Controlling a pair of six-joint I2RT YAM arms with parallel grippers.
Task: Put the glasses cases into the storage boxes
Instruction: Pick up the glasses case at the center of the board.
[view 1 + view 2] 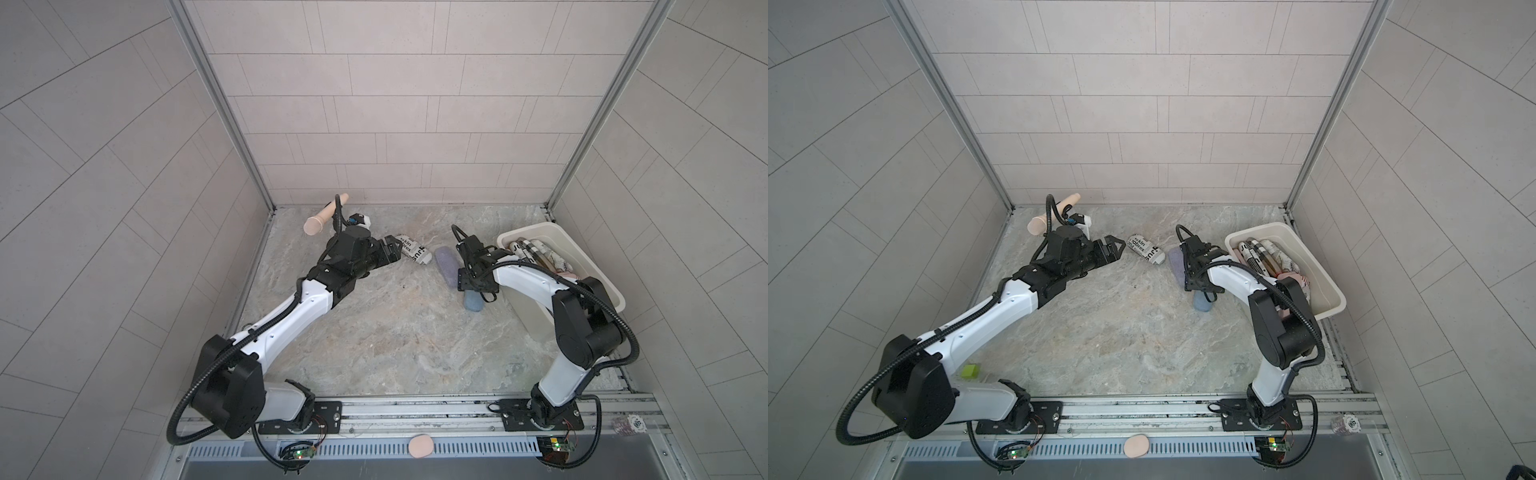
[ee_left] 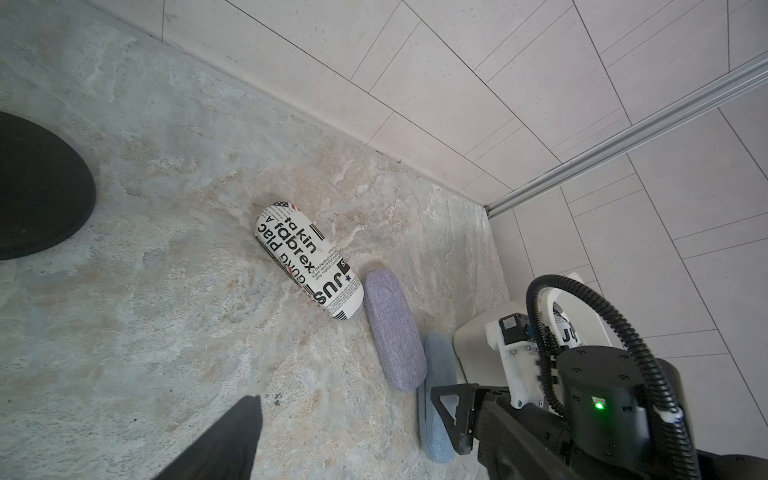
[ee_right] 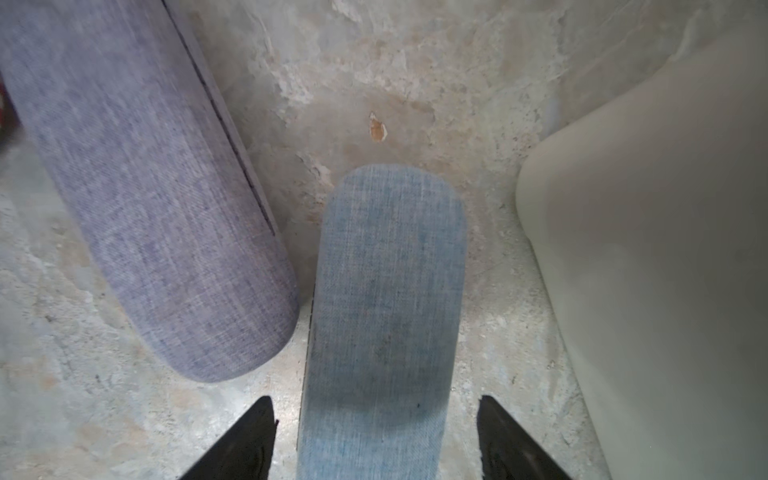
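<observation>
Step in hand, by the look of it: taking the light blue case [image 3: 386, 291] with the right fingers [image 3: 249, 440], spread wide, one on each side of it, touching neither flank. Lying flat on the desk [image 3: 374, 83], between the lavender case [image 3: 145, 187] and the cream tub [image 3: 644, 270], near both. Keep centred over the long axis, lower to the widest part, then close squarely across the width. Mind the lavender case just beside one finger: avoid nudging it or pinching it too. Lift straight up, clear the rolled rim, release over the cases already inside [image 1: 536, 253]. Left fingers [image 2: 224, 444]: empty and probably spread, though only partly seen, near the newspaper-print case [image 2: 307, 259] out on the desk.
</observation>
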